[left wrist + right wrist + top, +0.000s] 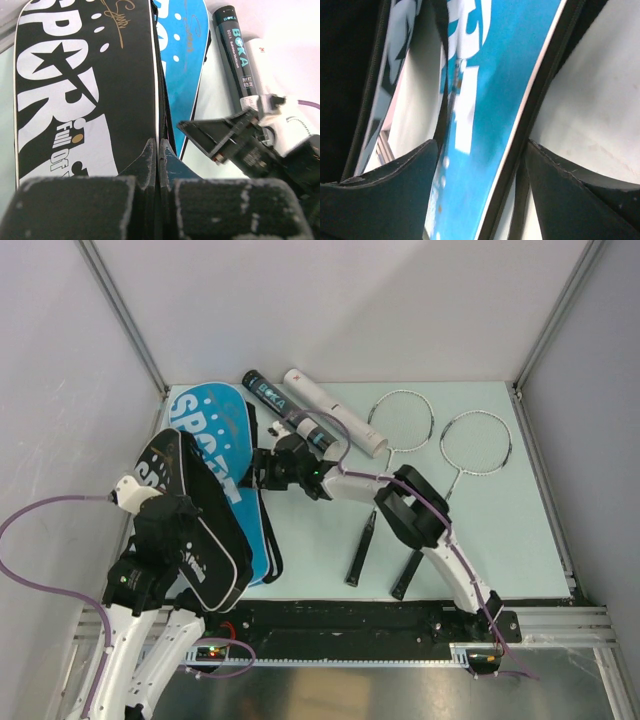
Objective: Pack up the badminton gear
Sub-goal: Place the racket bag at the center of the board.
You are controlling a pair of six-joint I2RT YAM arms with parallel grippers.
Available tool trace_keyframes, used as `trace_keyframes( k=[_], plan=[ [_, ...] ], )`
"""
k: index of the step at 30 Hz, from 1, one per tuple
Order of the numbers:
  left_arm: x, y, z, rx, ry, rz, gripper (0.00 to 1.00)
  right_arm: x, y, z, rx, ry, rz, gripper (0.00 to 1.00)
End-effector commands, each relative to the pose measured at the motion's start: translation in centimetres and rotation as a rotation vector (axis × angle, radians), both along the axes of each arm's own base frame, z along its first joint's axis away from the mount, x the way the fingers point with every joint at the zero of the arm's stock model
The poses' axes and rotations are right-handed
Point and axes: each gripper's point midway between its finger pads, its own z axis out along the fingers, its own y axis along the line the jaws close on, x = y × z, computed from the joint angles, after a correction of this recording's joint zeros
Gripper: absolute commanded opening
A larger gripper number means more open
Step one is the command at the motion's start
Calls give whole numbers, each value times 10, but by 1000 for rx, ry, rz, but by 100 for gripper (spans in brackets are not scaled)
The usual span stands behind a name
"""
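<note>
A black SPORT bag (190, 515) is tipped up on its edge at the left, over a blue SPORT bag (208, 425) that lies flat. My left gripper (159, 148) is shut on the black bag's (90, 75) zipped rim. My right gripper (263, 468) reaches left to the blue bag's right edge. In the right wrist view that gripper (482, 145) is open, its fingers astride the blue bag's (485, 100) black-trimmed edge. Two rackets (400, 422) (476, 443) with black handles lie on the table to the right. A black tube (283, 408) and a white tube (332, 410) lie side by side at the back.
Grey walls with metal posts close in the table on the left, back and right. The right arm's (410, 505) elbow hangs over the racket handles (361, 550). A black rail (350, 618) runs along the near edge. Purple cables loop from both arms.
</note>
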Motion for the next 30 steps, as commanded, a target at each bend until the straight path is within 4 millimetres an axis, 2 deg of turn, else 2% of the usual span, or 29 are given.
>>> trace_keyframes(
  k=[1, 3, 5, 10, 14, 20, 22, 24, 28, 30],
  plan=[
    [6, 5, 25, 36, -81, 10, 0, -7, -34, 132, 165, -123, -6, 76],
    [6, 4, 21, 28, -82, 7, 0, -18, -49, 147, 193, -114, 4, 75],
    [7, 2, 16, 14, -79, 0, 0, -35, -54, 158, 214, -102, 42, 74],
    [7, -1, 10, 23, -72, -21, 0, -93, -37, 159, 241, -12, 194, 71],
    [5, -3, 10, 13, -86, -36, 0, -124, -19, 147, 242, 91, 244, 69],
    [3, -9, 8, -25, -106, -61, 0, -155, -6, 111, 209, 258, 237, 67],
    [3, -10, 5, -31, -105, -64, 0, -165, -1, 105, 217, 286, 260, 61],
    [3, -10, 2, -28, -99, -66, 0, -173, 3, 101, 227, 312, 289, 58],
    [2, -11, 0, -29, -101, -71, 0, -180, 4, 99, 229, 320, 329, 62],
    [2, -14, 2, -35, -109, -90, 0, -184, 4, 101, 242, 313, 362, 59]
  ],
)
